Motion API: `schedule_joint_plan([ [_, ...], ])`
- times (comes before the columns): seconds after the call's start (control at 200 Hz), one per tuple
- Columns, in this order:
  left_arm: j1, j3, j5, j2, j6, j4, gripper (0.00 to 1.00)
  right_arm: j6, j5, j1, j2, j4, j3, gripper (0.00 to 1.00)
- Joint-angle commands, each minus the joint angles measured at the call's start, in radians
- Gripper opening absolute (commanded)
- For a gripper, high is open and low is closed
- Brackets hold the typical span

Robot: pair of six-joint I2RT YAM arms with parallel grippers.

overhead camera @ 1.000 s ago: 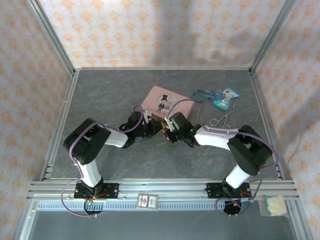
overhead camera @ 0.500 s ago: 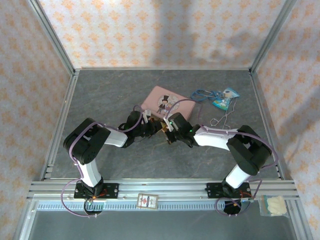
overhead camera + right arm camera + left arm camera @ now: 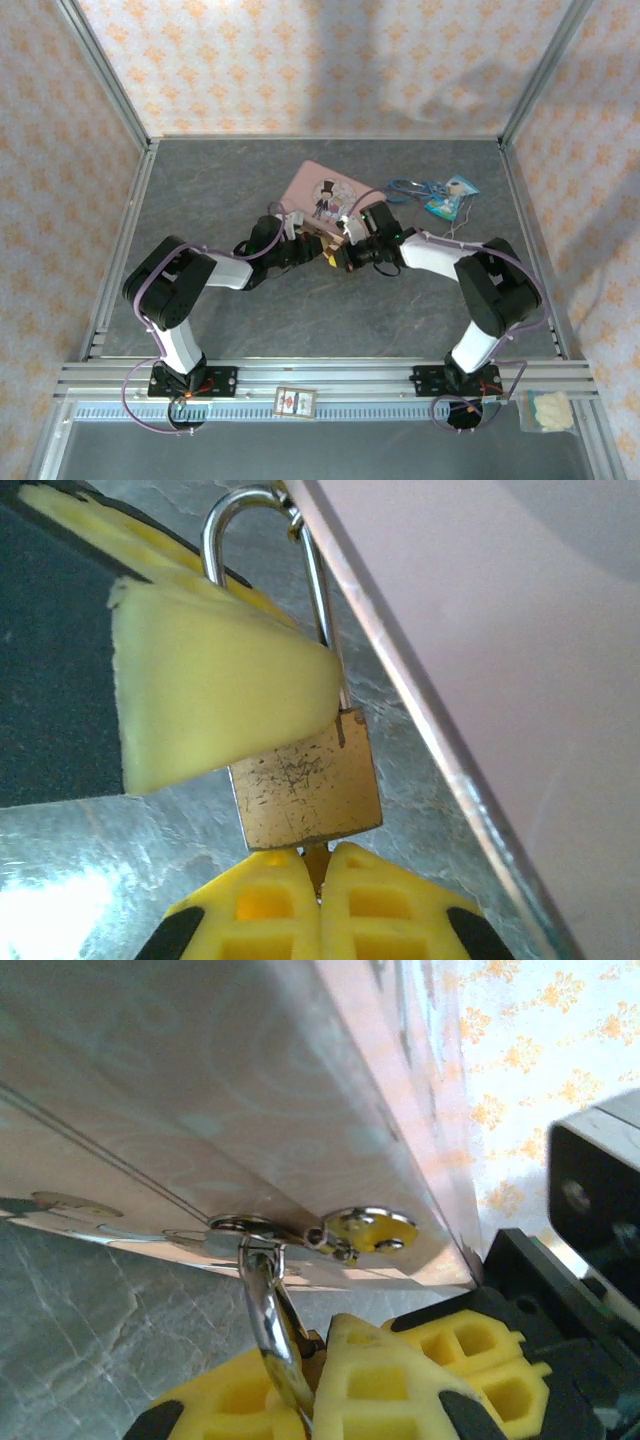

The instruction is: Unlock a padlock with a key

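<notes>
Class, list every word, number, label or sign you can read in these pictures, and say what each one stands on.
No text can be read anywhere.
pink tin: cartoon figure on the lid; any lettering is too small to read.
teal packet: print too small and blurred.
small card on the front rail: reddish mark, too small to read.
padlock: scratched brass face, no legible stamp or number.

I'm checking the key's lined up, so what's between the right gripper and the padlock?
Right wrist view: almost no gap. Just a thin sliver, likely the key, pinched in the right gripper and reaching the underside of the padlock.
</notes>
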Motion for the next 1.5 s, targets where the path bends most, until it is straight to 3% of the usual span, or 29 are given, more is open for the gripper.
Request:
schedule_joint_plan([
  [0.0,-0.037,-0.026,0.185,-0.039,0.256,-0.161,0.0,0.008,-0.19,-0.038,0.07,-0.003,0.029,0.0],
  [0.265,-0.037,-0.074,0.187,-0.067,0.362,-0.122,0.0,0.007,-0.346,-0.084,0.099,-0.028,0.059,0.0],
  [0.47,-0.029,-0.123,0.168,-0.062,0.302,-0.001,0.0,0.009,-0.305,-0.086,0.094,-0.054,0.072,0.0],
  [0.646,-0.025,-0.118,0.099,-0.066,0.146,0.042,0.0,0.068,-0.18,-0.084,0.039,-0.008,0.027,0.0],
  [0.781,-0.024,-0.142,0.074,-0.065,0.001,0.155,0.0,0.186,-0.11,-0.083,-0.061,0.096,-0.071,0.16],
  [1.031,-0.031,-0.23,-0.021,-0.014,-0.299,0.521,0.0,0.442,-0.026,-0.05,-0.234,0.313,-0.277,0.3],
  [1.286,-0.052,-0.262,-0.079,0.102,-0.509,0.862,0.0,0.717,0.016,0.008,-0.239,0.663,-0.424,0.37],
  [1.406,-0.064,-0.255,-0.119,0.11,-0.503,0.799,0.0,0.736,0.09,0.012,-0.263,0.69,-0.446,0.4],
  [1.496,-0.072,-0.226,-0.161,0.068,-0.423,0.57,0.0,0.699,0.144,0.011,-0.29,0.624,-0.435,0.41],
])
